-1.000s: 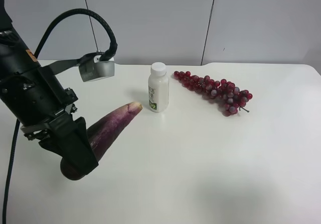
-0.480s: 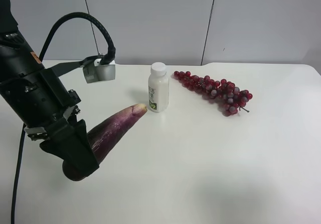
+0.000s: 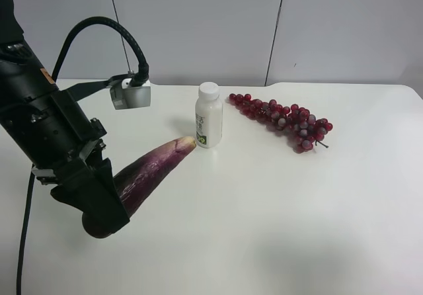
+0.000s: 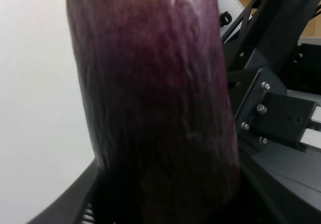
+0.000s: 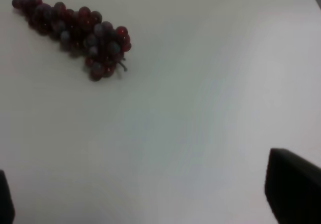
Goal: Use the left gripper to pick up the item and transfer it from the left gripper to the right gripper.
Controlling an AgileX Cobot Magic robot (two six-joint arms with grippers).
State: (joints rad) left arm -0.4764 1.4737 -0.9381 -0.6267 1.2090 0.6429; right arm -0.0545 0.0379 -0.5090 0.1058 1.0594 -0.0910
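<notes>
Inside left claw (image 3: pixel 108 209), thick end of eggplant (image 3: pixel 153 165)

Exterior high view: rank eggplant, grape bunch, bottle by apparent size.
1. eggplant, though it is held nearer the camera, so its lead is unsure
2. grape bunch
3. bottle

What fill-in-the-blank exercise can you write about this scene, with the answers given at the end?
1. The left tool is ____ on the eggplant.
2. The white bottle stands ____ on the table.
3. The grape bunch is ____ in colour.
4. The right tool holds ____.

Missing words: shut; upright; red; nothing.
</notes>
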